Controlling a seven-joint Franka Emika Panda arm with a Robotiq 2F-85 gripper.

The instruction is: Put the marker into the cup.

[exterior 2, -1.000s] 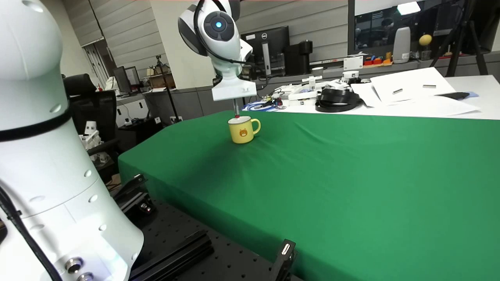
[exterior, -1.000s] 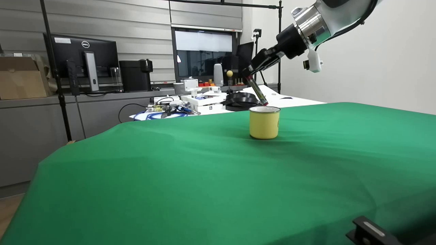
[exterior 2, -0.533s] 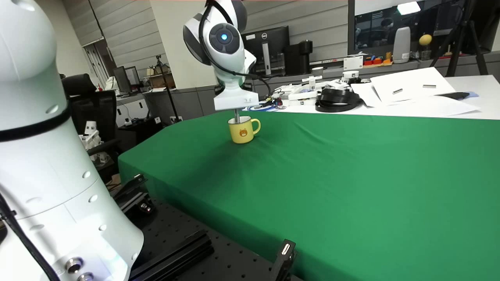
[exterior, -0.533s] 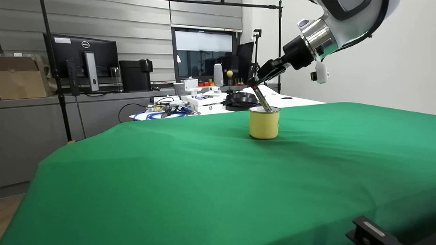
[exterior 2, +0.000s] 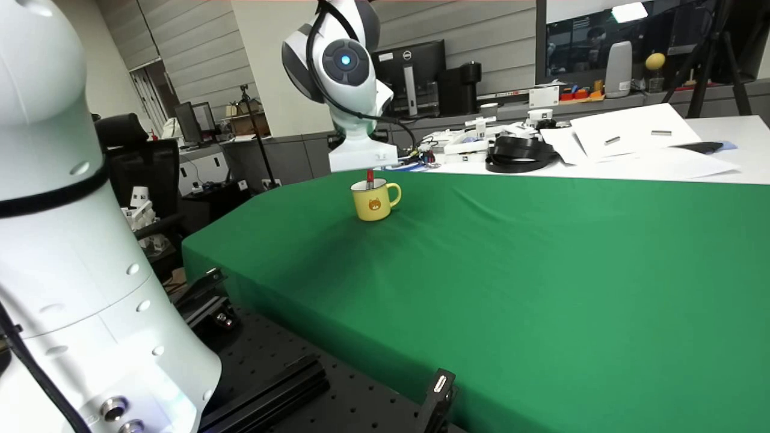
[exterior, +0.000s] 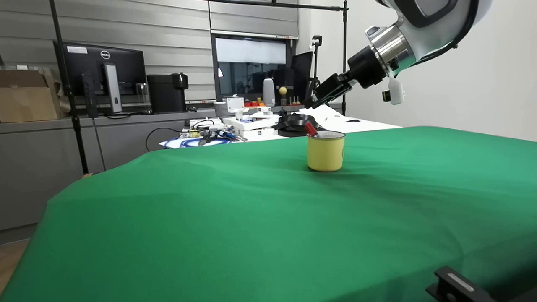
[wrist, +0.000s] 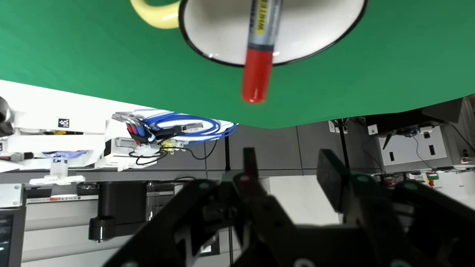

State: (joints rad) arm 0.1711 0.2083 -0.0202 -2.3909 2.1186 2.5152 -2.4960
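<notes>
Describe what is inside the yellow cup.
The marker leans inside the cup, its red end poking above the rim. The marker's lower end is hidden by the cup's wall in both exterior views and cropped from the wrist view.

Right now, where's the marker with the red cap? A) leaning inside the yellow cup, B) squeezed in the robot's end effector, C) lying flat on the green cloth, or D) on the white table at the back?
A, because the marker slants out of the cup with its red cap above the rim, and the open end effector is apart from it.
</notes>
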